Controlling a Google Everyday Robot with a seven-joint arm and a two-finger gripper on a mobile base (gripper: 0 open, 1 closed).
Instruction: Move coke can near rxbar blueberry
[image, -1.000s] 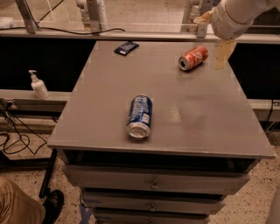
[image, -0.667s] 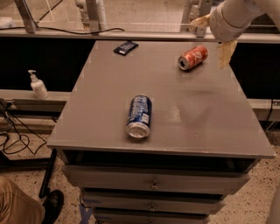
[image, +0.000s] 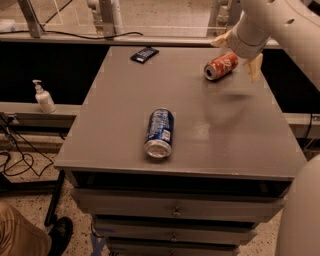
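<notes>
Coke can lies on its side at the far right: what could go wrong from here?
The end effector, open, hangs close by the coke can. Lying down, the can may roll off the table on the right if nudged. Dragged too far, it may push the flat rxbar off the far edge.

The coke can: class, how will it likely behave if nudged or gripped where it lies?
The coke can lies on its side, so a nudge across its length would probably roll it. Its smooth round wall may slip in a light pinch. The gripper hangs open close over it.
</notes>
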